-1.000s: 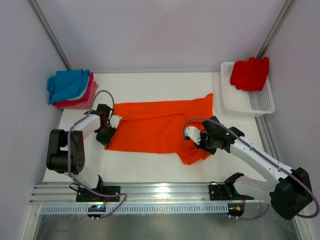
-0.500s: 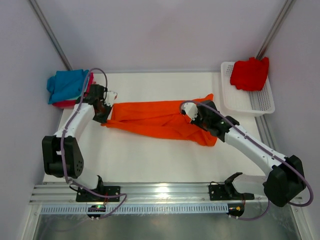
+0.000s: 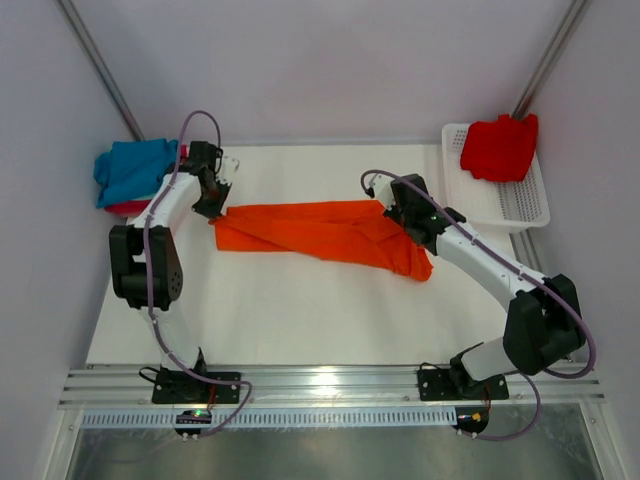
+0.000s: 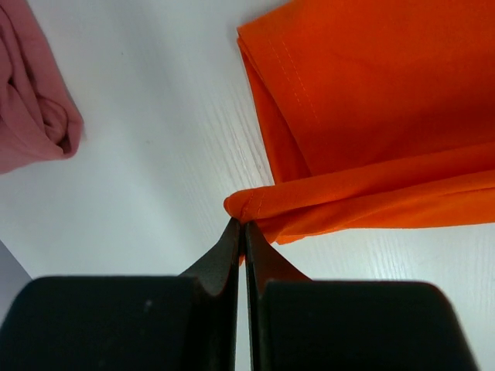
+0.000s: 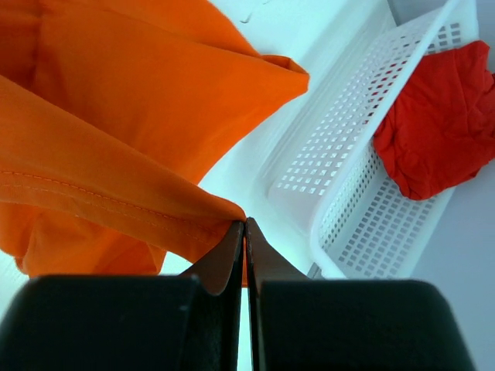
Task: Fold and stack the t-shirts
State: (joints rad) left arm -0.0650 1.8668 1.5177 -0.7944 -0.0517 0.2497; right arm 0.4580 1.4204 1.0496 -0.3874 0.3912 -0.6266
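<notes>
Orange t-shirt (image 3: 320, 232), soft creased strip, edges gripped by left hand (image 4: 241, 226), right hand (image 5: 241, 224)

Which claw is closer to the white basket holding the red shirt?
The right claw, close beside the basket; the left claw is across the table, by the folded pile.

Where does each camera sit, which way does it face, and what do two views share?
Top external: above and behind the bases, facing down at the white table; both arms show, left pincer and right pincer shut on the bright orange cloth t-shirt.
Left wrist: on the left arm, facing past its black fingers at the shirt's corner and a pink folded shirt.
Right wrist: on the right arm, its fingers below, facing the white plastic mesh basket holding a red t-shirt.
Shared: all show the orange t-shirt.
</notes>
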